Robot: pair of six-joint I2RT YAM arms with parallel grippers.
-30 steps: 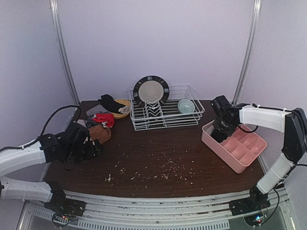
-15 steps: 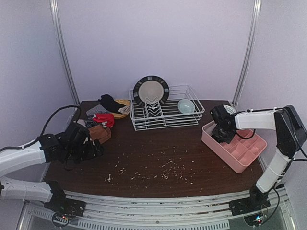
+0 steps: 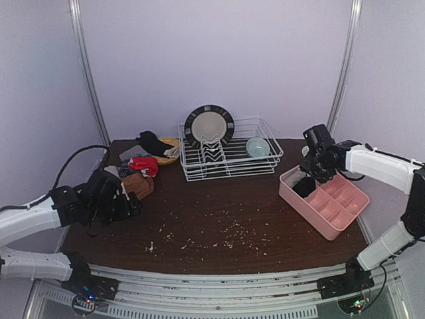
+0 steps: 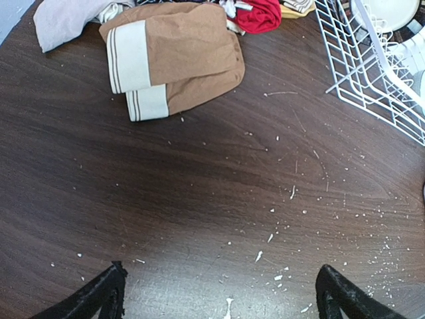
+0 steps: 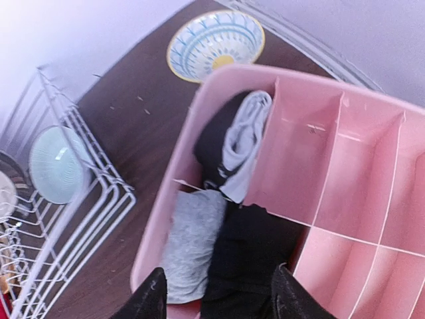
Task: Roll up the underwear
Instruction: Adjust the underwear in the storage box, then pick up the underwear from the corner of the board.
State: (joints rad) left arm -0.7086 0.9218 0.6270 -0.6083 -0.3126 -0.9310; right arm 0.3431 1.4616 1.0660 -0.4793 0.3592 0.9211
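Loose underwear (image 3: 141, 166) is piled at the table's back left: black, red, grey and a brown piece with pale bands (image 4: 179, 60). The red piece (image 4: 259, 13) lies just behind the brown one. My left gripper (image 3: 125, 205) hovers low in front of the brown piece, open and empty (image 4: 222, 299). In the pink tray (image 3: 317, 220), a black roll (image 5: 255, 252) and a grey roll (image 5: 189, 242) share the nearest corner compartment. A black-and-grey roll (image 5: 232, 143) fills the compartment beyond. My right gripper (image 3: 313, 161) hangs open above the black roll (image 5: 216, 299), holding nothing.
A white wire dish rack (image 3: 229, 158) stands at the back centre with a black-rimmed plate (image 3: 208, 125) and a teal bowl (image 3: 257, 146). A blue patterned bowl (image 5: 216, 43) sits on the table behind the tray. Pale crumbs (image 3: 232, 236) dot the tabletop.
My right gripper has lifted up out of the tray's corner compartment and opened, leaving the black roll there. The left arm has barely moved.
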